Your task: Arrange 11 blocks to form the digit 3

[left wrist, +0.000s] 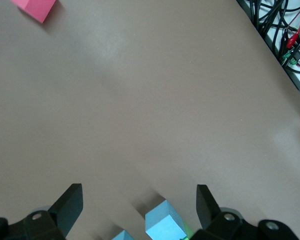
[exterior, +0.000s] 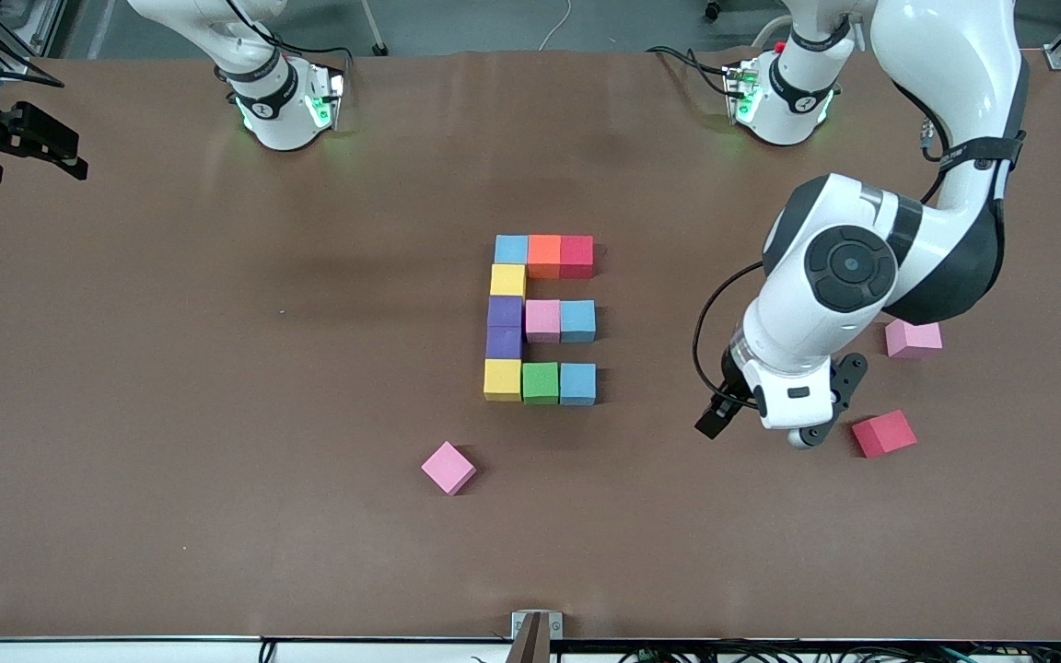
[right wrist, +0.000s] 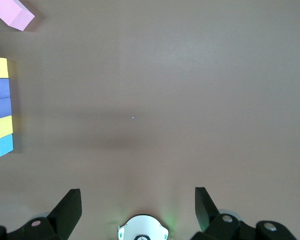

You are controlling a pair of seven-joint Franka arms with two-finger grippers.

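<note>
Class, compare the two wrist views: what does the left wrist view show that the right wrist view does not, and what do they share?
Only the left wrist view: cables past the table edge, two blue blocks and the open left gripper.
Only the right wrist view: a column of yellow, purple and blue blocks, a robot base and the open right gripper.
Both: the brown table and a pink block.

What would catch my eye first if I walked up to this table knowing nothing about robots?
First, the blocky figure of touching coloured cubes at the middle of the brown table, reading like an "E" from the front camera. Next, the big white left arm, its open left gripper hanging over bare table toward its own end, near a loose red cube. A loose pink cube lies nearer the camera than the figure.
</note>
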